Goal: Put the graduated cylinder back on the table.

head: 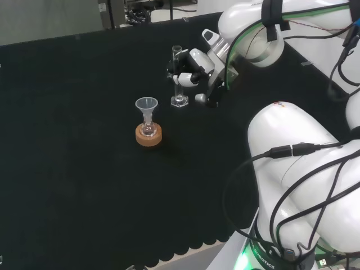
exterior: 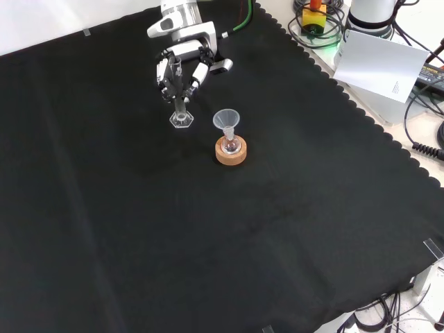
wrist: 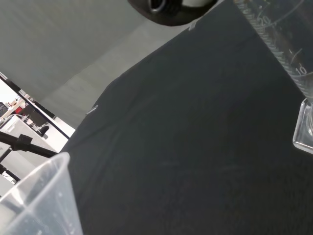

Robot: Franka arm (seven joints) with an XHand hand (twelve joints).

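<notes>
A clear graduated cylinder (head: 178, 76) stands upright, its hexagonal foot (head: 179, 102) at the cloth; whether the foot touches it I cannot tell. The black and white hand (head: 193, 68) reaches in from the right in the head view, fingers curled round the cylinder's upper part. In the front view the hand (exterior: 183, 66) comes from the top and the cylinder (exterior: 180, 104) hangs below it, foot (exterior: 181, 120) on or just above the cloth. The wrist view has the cylinder's marked wall (wrist: 281, 41) and foot (wrist: 305, 131) close by, and a dark fingertip (wrist: 168, 9).
A clear funnel (head: 147, 104) sits in a small flask on a cork ring (head: 149, 136), a little in front of the cylinder in the head view and to its right in the front view, cork ring (exterior: 230, 152). The funnel's rim (wrist: 41, 196) looms in the wrist view.
</notes>
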